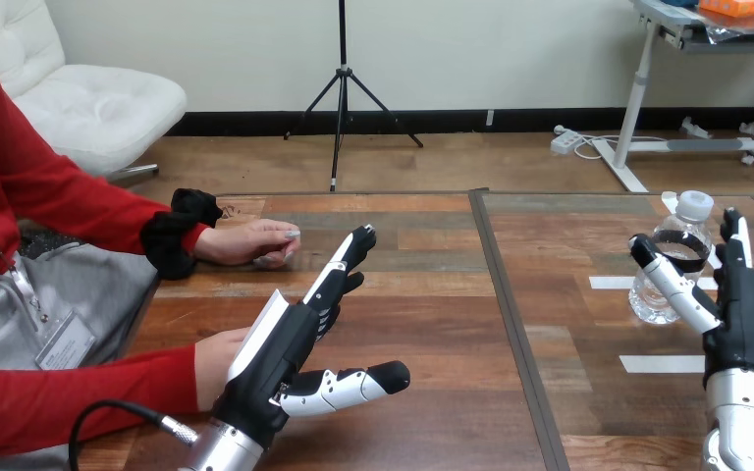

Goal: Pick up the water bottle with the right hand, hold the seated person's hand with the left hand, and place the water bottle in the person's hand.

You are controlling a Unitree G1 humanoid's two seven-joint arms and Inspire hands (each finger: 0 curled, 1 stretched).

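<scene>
Water bottle (685, 228): upright on the wooden table (432, 294), right of frame.
Right hand (741, 314): unclenched; thumb in front of the bottle, straight fingers to the right of it.
Left hand (275, 363): lower centre-left, fingers extended, grasping nothing.
Person's hand (214, 365): lower left, just behind the left hand.

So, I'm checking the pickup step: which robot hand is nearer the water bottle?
Right. The right hand stands right at the water bottle, open, with thumb in front of it and fingers to the right of it. The left hand is far off, over the table's left half.
</scene>
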